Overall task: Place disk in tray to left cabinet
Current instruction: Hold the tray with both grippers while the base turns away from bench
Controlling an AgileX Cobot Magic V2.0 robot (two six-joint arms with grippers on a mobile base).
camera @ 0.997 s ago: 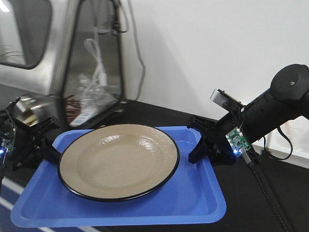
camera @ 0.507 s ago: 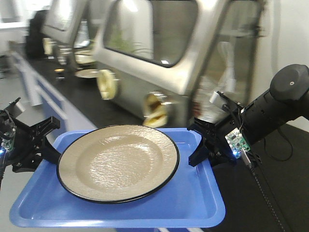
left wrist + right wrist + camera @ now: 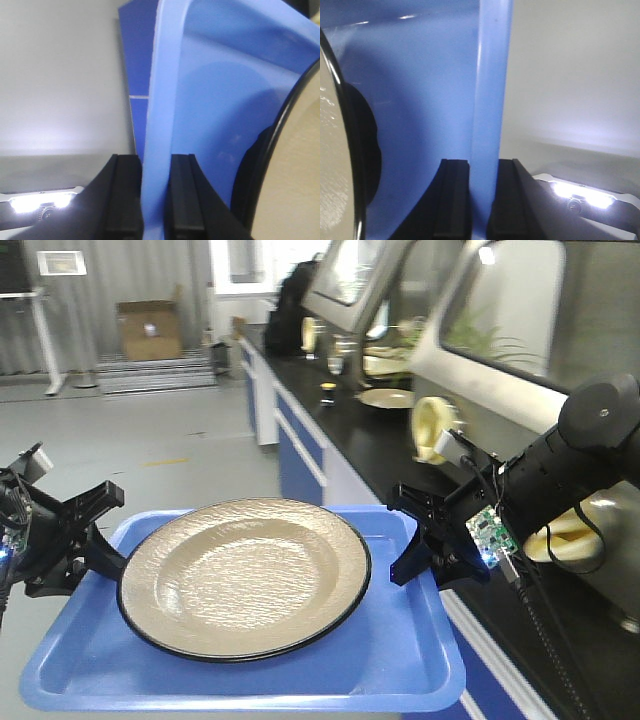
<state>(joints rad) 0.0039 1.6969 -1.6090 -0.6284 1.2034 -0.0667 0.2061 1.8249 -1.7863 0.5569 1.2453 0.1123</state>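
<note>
The blue tray (image 3: 400,665) is held in the air between my two grippers. The tan disk (image 3: 240,575) with a black rim lies flat in it and fills most of its width. My left gripper (image 3: 95,540) is shut on the tray's left lip, which shows between the black fingers (image 3: 125,200) in the left wrist view (image 3: 157,150). My right gripper (image 3: 412,545) is shut on the tray's right lip, seen in the right wrist view (image 3: 487,150) with the disk's edge (image 3: 335,165) at the left. The cabinet is in view at the upper right.
A long black counter (image 3: 330,405) on blue cupboards runs along the right, close behind my right arm. Metal glove boxes (image 3: 530,330) stand on it, with a plate (image 3: 385,397) and small items. Open grey floor (image 3: 150,455) lies ahead at the left, with a cardboard box (image 3: 148,330) far back.
The whole view has swung left: the glove box and counter slid to the right and open floor came into view. The tray, disk and both grippers keep the same pose.
</note>
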